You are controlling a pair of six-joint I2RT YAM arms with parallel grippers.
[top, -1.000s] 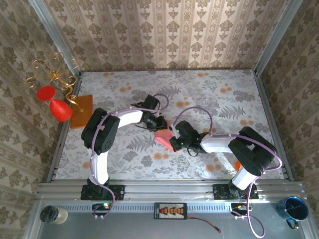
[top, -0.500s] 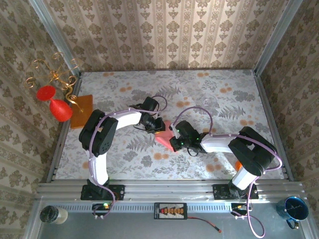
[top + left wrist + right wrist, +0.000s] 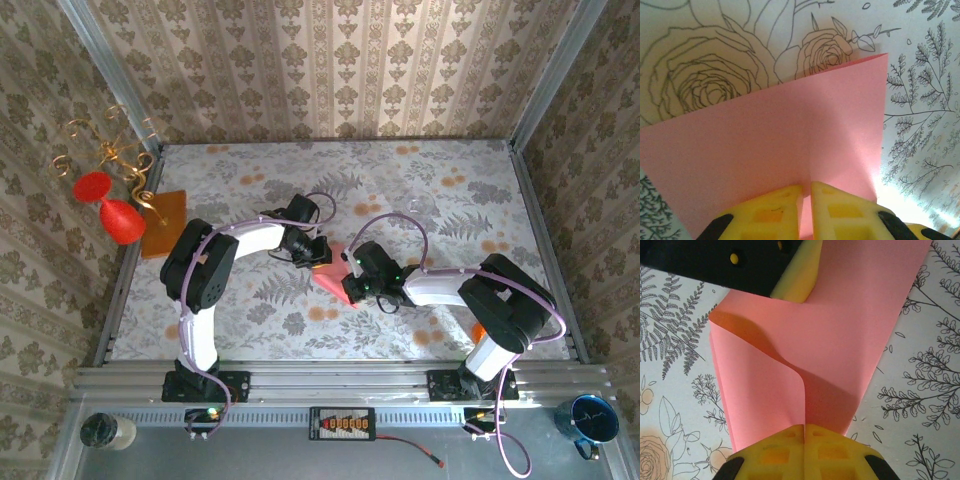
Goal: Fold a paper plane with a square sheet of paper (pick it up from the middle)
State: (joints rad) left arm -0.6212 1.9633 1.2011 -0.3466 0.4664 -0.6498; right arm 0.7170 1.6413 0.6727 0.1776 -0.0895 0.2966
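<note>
The square sheet of paper [image 3: 329,274] is salmon pink and lies bent between my two grippers at the table's middle. My left gripper [image 3: 316,254] holds its left part. In the left wrist view the yellow fingers [image 3: 775,205] stand almost together at the left gripper [image 3: 806,186], with a pinch of the sheet [image 3: 790,130] between them. My right gripper [image 3: 804,427] is shut on a raised fold of the sheet [image 3: 850,330], which curls up to the left. The left gripper's finger [image 3: 797,282] shows across from it. The paper plane is not made yet.
A darker orange rectangular sheet [image 3: 163,222] lies at the table's left edge beside a gold stand with red glasses [image 3: 112,205]. Patterned walls enclose the table. A blue cup [image 3: 590,418] and a jar [image 3: 105,430] stand beyond the near rail.
The left gripper's jaws have drawn closer together on the sheet, and that gripper has shifted slightly left. The right arm has stayed put.
</note>
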